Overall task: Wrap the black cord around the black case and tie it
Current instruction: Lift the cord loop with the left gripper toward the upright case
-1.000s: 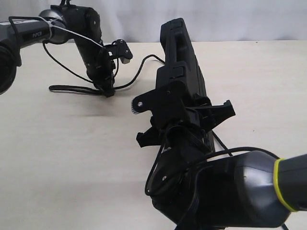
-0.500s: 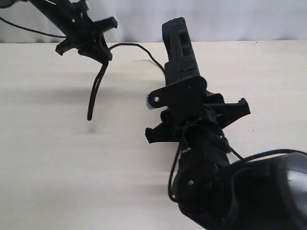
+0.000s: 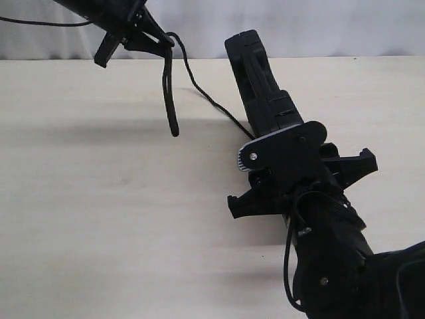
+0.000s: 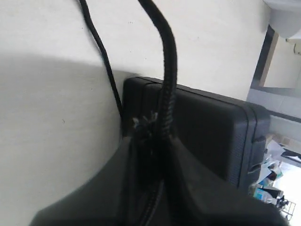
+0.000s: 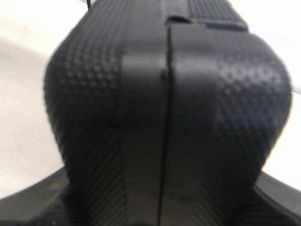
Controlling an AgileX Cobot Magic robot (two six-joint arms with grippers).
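At the far left of the worktop [image 3: 99, 199], raised well above the surface, my left fingers [image 3: 149, 38] are pinched tight on the black cord [image 3: 169, 93]. The left wrist view shows the grip up close. The cord [image 4: 164, 70] runs in between the fingers [image 4: 202, 188], with its small frayed knot [image 4: 140, 123] right at their tips.

From that grip a doubled length of cord hangs down free. A single strand runs off to the right and down to the black case [image 3: 255, 80], reaching its left side about halfway along. I cannot tell where the strand goes from there.

The case stands on its narrow edge, right of centre, running from far to near. Its near end is clamped between my right fingers [image 5: 33, 205], which are spread wide to take its thickness. The case [image 5: 94, 94] fills the right wrist view, with its seam [image 5: 164, 141] in the middle.
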